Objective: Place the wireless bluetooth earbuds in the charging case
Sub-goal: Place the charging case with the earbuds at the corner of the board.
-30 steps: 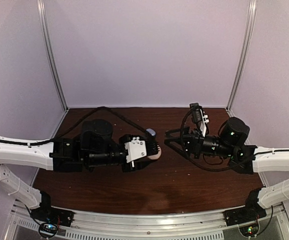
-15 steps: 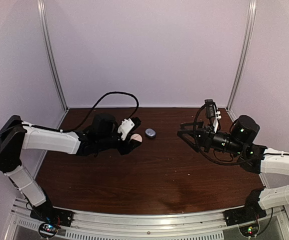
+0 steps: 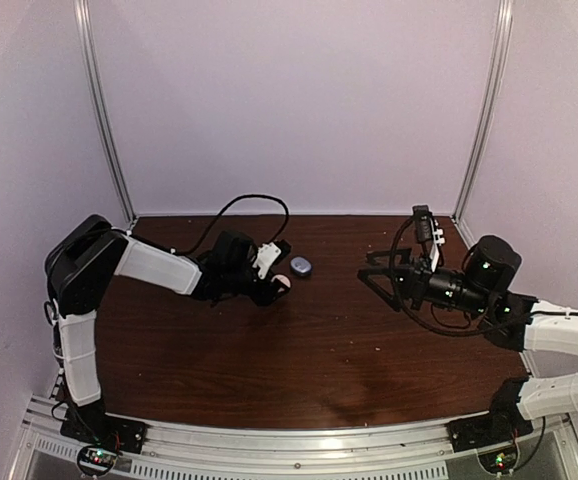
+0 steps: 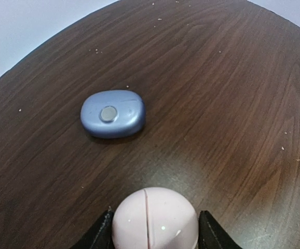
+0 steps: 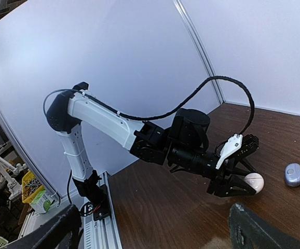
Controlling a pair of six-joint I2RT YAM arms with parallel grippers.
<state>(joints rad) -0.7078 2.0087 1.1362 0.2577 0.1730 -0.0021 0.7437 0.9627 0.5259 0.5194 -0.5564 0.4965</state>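
No earbuds can be made out in any view. Two cases are present, both with lids down. The pale pink case (image 4: 154, 215) is egg-shaped, with a seam running down its face. It sits clamped between the fingers of the left gripper (image 4: 155, 233), one finger on each flank, low over the table (image 4: 233, 104). The blue case (image 4: 112, 113) lies flat on the wood, a small round disc on its upper face. In the left wrist view it is ahead of the held case and a little to the left, apart from it, its long axis running across the line of approach. In the overhead view the blue case is just beyond the left gripper's tip, toward the back wall. The right gripper (image 3: 369, 272) hangs well apart on the other side, fingers spread wide and holding nothing, pointing toward the centre. Judgement: the left arm is much the nearer to both cases. With no earbud located and both lids shut, insertion cannot yet begin.
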